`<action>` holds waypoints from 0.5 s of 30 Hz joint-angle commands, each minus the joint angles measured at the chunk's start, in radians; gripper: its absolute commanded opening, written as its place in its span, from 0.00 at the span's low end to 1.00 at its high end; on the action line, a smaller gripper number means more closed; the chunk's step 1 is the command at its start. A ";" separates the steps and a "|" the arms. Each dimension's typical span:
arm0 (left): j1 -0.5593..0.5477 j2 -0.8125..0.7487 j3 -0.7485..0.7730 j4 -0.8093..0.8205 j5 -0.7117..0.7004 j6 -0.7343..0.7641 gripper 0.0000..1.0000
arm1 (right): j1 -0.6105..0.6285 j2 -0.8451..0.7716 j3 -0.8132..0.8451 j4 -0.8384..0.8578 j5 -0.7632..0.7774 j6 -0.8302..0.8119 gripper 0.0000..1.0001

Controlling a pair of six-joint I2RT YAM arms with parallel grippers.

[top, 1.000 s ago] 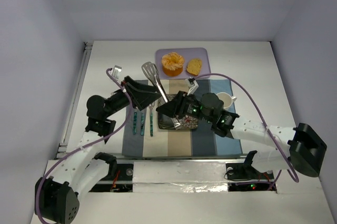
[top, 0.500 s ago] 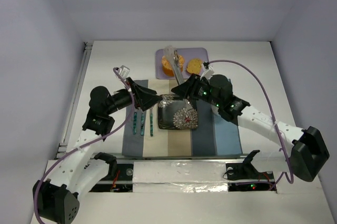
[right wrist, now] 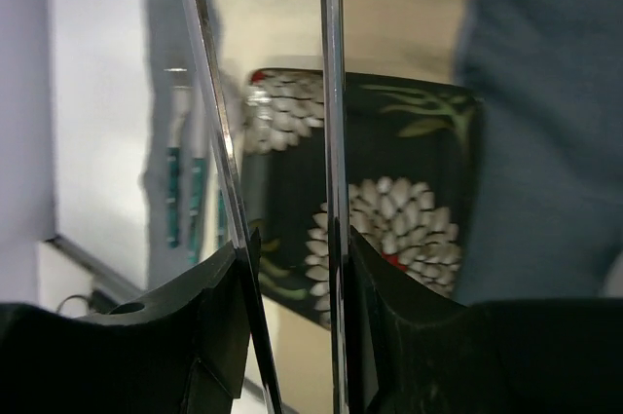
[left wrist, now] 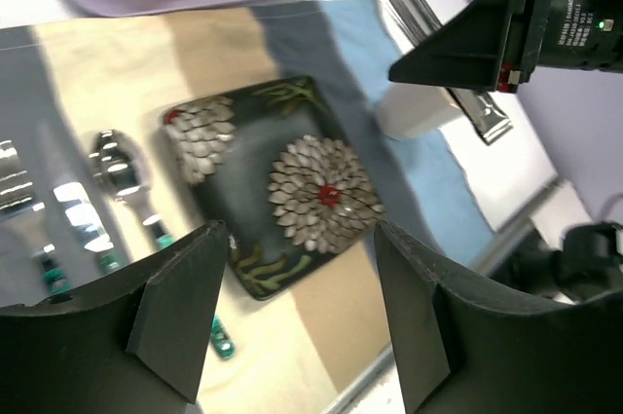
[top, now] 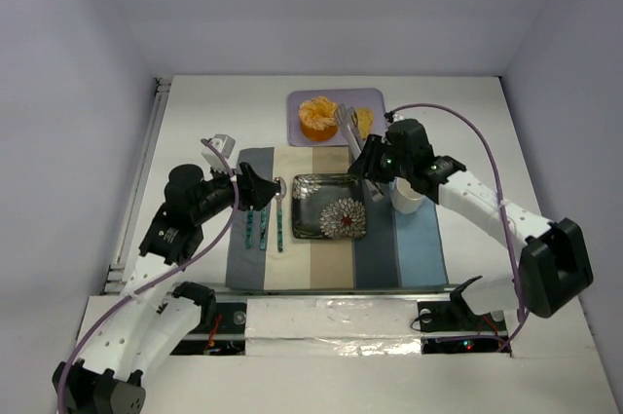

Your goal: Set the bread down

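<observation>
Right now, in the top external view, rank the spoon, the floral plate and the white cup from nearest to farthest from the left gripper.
Measured from the left gripper:
1. The spoon, just to its right.
2. The floral plate, further right, past the spoon.
3. The white cup, far right, beyond the plate.

Top external looks down from high behind the arm bases and covers the whole desk (top: 195, 112). Left wrist view is close, angled from the left across the dark floral plate (left wrist: 273, 190). Right wrist view is very near, steeply down on that same plate.
</observation>
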 commanded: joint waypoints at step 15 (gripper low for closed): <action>-0.007 -0.165 -0.062 -0.007 -0.124 0.017 0.58 | -0.218 0.422 0.480 -0.399 0.113 -0.137 0.43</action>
